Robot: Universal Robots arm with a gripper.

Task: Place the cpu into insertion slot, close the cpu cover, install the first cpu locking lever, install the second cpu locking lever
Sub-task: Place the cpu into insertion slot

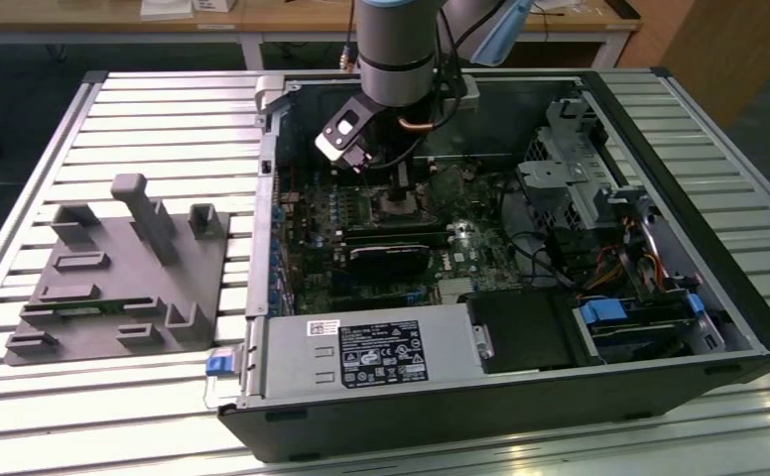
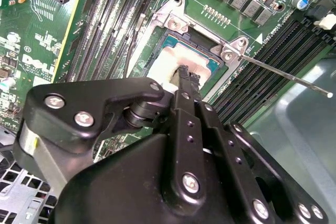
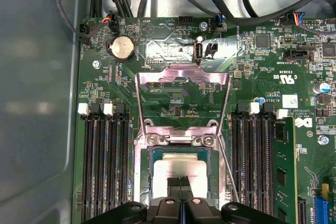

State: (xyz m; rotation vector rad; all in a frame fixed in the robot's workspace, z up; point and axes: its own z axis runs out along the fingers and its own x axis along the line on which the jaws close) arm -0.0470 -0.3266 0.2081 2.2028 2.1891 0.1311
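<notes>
- The gripper (image 2: 185, 72) has its two fingers pressed together, with nothing pinched between them.
- Its tips come down on the cpu (image 2: 176, 56), near the middle of the shiny tan top. I think they touch it, but it is hard to be sure.
- The cpu lies flat inside the insertion slot (image 3: 157, 156), right under the hand.
- The cpu cover (image 3: 181, 73) is open. It is flipped back just past the fingertips, and the green board (image 3: 262, 77) shows through its square window.
- A thin metal lever (image 2: 286, 76) sticks out loose to one side of the hand, away from the slot.
- Long black memory slots (image 3: 102, 166) run along both sides of the hand.
- In the exterior view the arm reaches down into the open computer case (image 1: 677, 397), and the hand (image 1: 396, 188) is low over the board.
- A gray holder block (image 1: 120, 268) sits on the table well apart from the hand, on the exterior view's left.
</notes>
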